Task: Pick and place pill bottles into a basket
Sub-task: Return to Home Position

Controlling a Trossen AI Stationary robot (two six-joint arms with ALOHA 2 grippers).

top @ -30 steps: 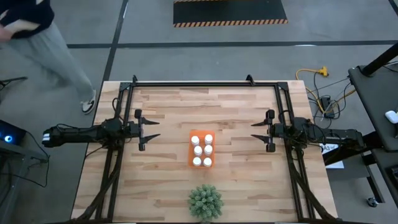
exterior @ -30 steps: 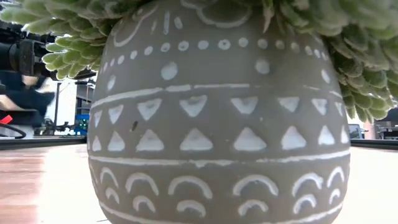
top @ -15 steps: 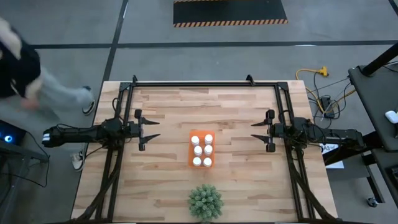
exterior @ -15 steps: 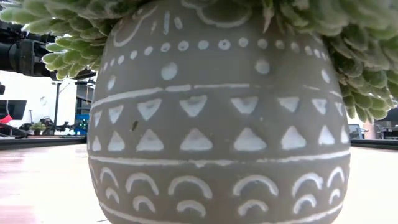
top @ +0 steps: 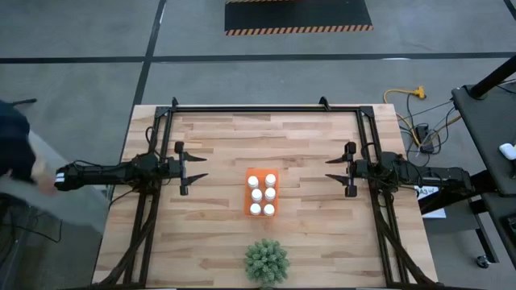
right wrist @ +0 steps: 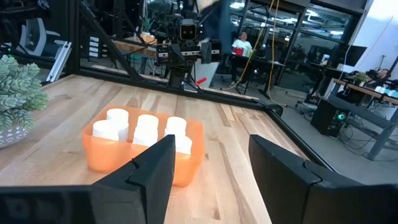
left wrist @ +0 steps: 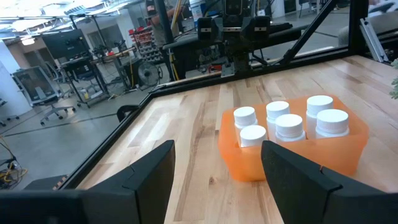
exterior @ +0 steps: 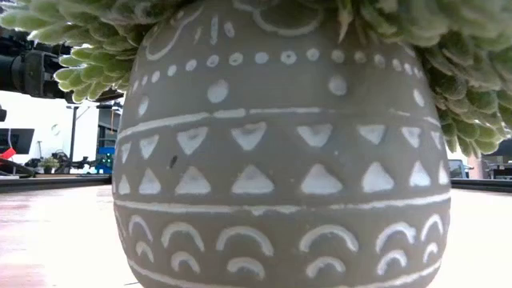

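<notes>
The orange basket (top: 261,192) stands on the table's middle with several white pill bottles (top: 262,194) upright inside it; it also shows in the left wrist view (left wrist: 292,146) and the right wrist view (right wrist: 144,147). My left gripper (top: 193,167) is open and empty, left of the basket. My right gripper (top: 338,169) is open and empty, right of the basket.
A green spiky plant (top: 266,261) in a grey patterned pot (exterior: 280,160) stands at the table's near edge and fills the low view. A black frame (top: 266,108) runs along the table's far side. A person (top: 12,157) is beyond the table's left edge.
Both arms have kept still. The person beside the table's left edge has walked from the far left toward the near left.
</notes>
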